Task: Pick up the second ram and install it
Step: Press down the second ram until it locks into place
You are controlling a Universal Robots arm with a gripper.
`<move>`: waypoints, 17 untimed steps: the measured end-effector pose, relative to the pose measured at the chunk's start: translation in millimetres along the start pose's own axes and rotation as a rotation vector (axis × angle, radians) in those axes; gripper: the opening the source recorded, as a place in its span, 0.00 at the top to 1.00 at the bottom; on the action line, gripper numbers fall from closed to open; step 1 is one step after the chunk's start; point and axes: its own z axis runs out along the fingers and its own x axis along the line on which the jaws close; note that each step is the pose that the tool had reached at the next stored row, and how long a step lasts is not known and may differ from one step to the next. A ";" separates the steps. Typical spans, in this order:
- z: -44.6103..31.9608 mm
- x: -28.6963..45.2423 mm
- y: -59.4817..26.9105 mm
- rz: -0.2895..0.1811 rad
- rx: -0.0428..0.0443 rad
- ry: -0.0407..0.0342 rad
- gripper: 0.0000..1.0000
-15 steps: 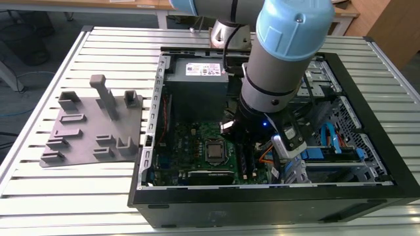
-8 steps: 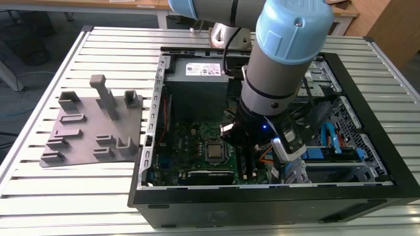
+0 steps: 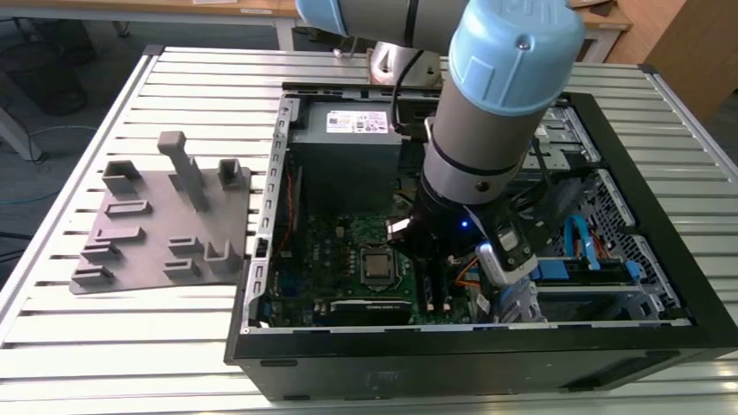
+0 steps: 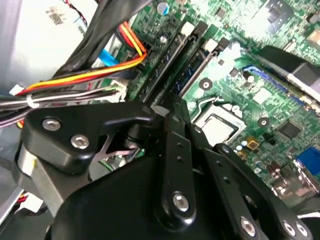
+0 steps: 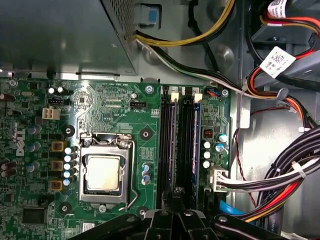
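Note:
The second ram (image 5: 189,135) is a long dark board with a bluish edge. It stands in the memory slots beside the CPU socket (image 5: 104,172), with a white clip at its far end. In the second wrist view it is the dark strip (image 4: 192,70) running away from the fingers. My gripper (image 5: 176,196) is down inside the computer case, over the middle of those slots. Its black fingers (image 4: 172,125) are drawn together. I cannot see whether the tips touch the board. In the exterior view the gripper (image 3: 429,264) hangs just above the slots (image 3: 436,292).
The open computer case (image 3: 461,333) lies on a slatted metal table. A grey power supply (image 3: 346,138) sits at its far end. Bundled cables (image 5: 280,185) crowd the side of the slots. A grey plastic fixture (image 3: 162,216) with upright posts lies at the exterior view's left.

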 end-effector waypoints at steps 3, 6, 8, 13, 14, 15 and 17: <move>-10.5 0.2 0.0 0.000 0.0028 0.0001 0.89; -11.2 0.1 4.0 0.000 0.0030 0.0000 0.89; -11.4 0.1 7.8 -0.001 0.0027 -0.0001 0.89; -23.0 -0.1 12.0 -0.002 0.0029 -0.0002 0.89; -27.5 0.0 12.1 -0.002 0.0028 -0.0004 0.89; -31.3 0.1 12.2 -0.002 0.0030 -0.0008 0.89; -37.1 0.1 12.4 -0.002 0.0025 -0.0012 0.89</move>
